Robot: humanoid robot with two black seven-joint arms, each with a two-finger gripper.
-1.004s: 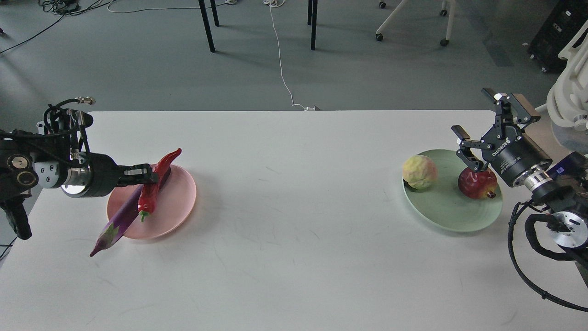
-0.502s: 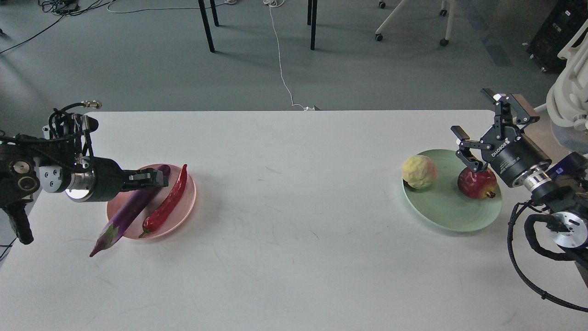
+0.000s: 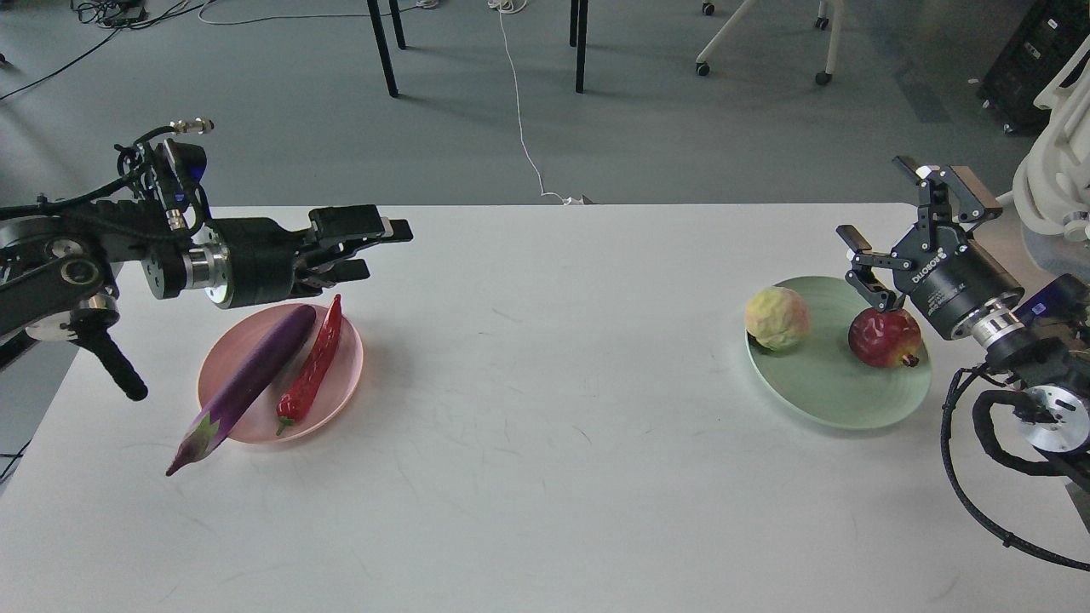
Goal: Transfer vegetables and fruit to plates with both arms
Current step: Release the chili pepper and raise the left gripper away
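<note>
The purple eggplant (image 3: 247,381) lies across the pale pink plate (image 3: 344,375), its stem end hanging over the plate's near left rim onto the table. The red chili pepper (image 3: 314,364) lies beside it on the same plate. My left gripper (image 3: 379,249) is open and empty, raised above and behind the pink plate. The yellow-green fruit (image 3: 777,317) and the dark red pomegranate (image 3: 884,338) sit on the mint green plate (image 3: 830,393). My right gripper (image 3: 907,230) is open and empty, just above and behind the pomegranate.
The white table (image 3: 545,477) carries only the two plates. Beyond its far edge are the grey floor, black chair legs (image 3: 383,47), a white cable (image 3: 521,111) and a wheeled chair base (image 3: 762,42).
My left gripper let go of the chili pepper, which now lies on the pink plate beside the eggplant. The left gripper then rose and moved back and to the right. The right gripper barely moved.
</note>
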